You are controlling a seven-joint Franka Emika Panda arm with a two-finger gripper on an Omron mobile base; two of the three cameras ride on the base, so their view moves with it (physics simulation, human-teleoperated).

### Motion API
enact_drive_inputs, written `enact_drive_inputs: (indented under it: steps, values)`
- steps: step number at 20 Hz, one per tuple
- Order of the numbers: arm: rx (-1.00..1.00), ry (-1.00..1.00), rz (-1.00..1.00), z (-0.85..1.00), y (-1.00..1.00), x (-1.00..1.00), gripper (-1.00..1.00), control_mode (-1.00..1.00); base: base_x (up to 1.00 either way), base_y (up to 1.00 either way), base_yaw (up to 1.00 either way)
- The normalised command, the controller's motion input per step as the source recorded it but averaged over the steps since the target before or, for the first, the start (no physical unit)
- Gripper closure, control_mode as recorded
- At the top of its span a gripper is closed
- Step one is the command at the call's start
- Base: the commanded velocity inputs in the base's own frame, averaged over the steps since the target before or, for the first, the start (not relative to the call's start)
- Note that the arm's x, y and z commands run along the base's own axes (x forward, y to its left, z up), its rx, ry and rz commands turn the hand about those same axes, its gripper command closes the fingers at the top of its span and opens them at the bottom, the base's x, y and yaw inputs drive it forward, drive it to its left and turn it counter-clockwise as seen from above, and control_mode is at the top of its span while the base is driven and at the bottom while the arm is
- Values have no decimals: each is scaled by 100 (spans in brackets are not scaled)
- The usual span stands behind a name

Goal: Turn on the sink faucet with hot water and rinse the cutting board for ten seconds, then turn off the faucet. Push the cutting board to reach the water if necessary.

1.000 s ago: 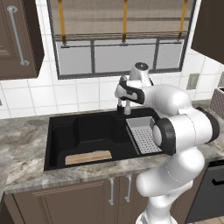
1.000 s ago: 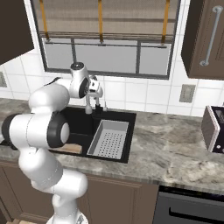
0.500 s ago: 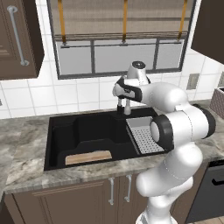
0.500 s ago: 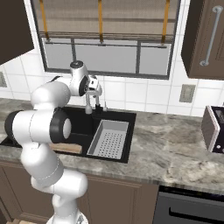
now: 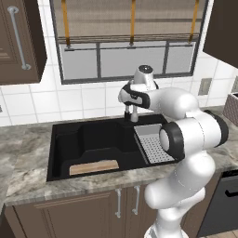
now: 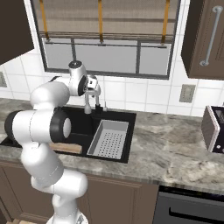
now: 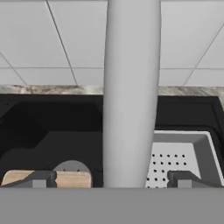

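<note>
Cutting board [image 5: 93,167] flat at front of black sink [image 5: 65,139], beside grey drainer tray [image 5: 153,144]; gripper [image 7: 109,179] spread wide around faucet [image 7: 130,87] at back rim.

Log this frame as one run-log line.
phase: at faucet | gripper: open, straddling spout | water: off | cutting board: front of sink

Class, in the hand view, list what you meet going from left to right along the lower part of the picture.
cutting board → sink faucet → grey perforated drainer tray
</note>
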Motion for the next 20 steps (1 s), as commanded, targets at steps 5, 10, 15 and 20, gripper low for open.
enact_drive_inputs:
  steps: [5, 10, 15, 20]
  values:
    - [-2, 0, 0, -11, 45, 0, -100, -100, 0, 0, 0]
    - [-1, 0, 0, -12, 53, 0, -100, -100, 0, 0, 0]
    - [0, 0, 0, -13, 55, 2, -100, -100, 0, 0, 0]
    - [0, 0, 0, -14, 53, 9, -100, -100, 0, 0, 0]
